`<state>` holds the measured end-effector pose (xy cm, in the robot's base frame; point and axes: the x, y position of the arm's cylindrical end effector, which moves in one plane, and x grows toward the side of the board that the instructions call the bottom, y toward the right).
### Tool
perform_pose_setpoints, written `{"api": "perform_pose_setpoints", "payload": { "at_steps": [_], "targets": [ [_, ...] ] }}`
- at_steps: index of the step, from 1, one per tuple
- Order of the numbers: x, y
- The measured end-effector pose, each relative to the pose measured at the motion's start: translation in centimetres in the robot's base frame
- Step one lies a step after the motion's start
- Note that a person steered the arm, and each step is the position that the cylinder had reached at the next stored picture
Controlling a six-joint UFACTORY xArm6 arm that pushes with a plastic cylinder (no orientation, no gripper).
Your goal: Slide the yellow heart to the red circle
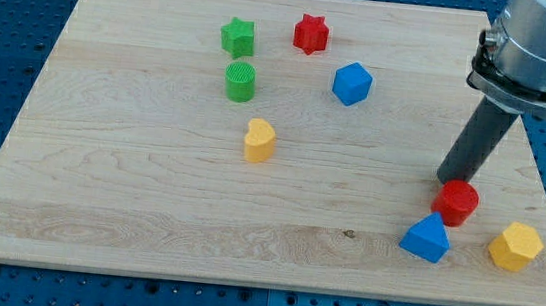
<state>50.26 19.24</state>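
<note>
The yellow heart (259, 140) lies near the middle of the wooden board (129, 189). The red circle (456, 202) lies at the view's lower right, far to the right of the heart. My tip (447, 180) stands right at the red circle's upper left edge, seemingly touching it, and far from the yellow heart.
A green star (237, 37), a red star (311, 34) and a green cylinder (241, 82) lie at the view's top middle. A blue cube-like block (352, 83) is to their right. A blue triangular block (427, 237) and a yellow hexagon (515, 246) lie below the red circle.
</note>
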Motion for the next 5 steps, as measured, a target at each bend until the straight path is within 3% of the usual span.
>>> {"api": "perform_pose_setpoints", "payload": {
  "at_steps": [1, 2, 3, 5],
  "targets": [
    [1.1, 0.0],
    [-0.8, -0.7],
    [-5.0, -6.0],
    [-6.2, -18.8]
  ]
}}
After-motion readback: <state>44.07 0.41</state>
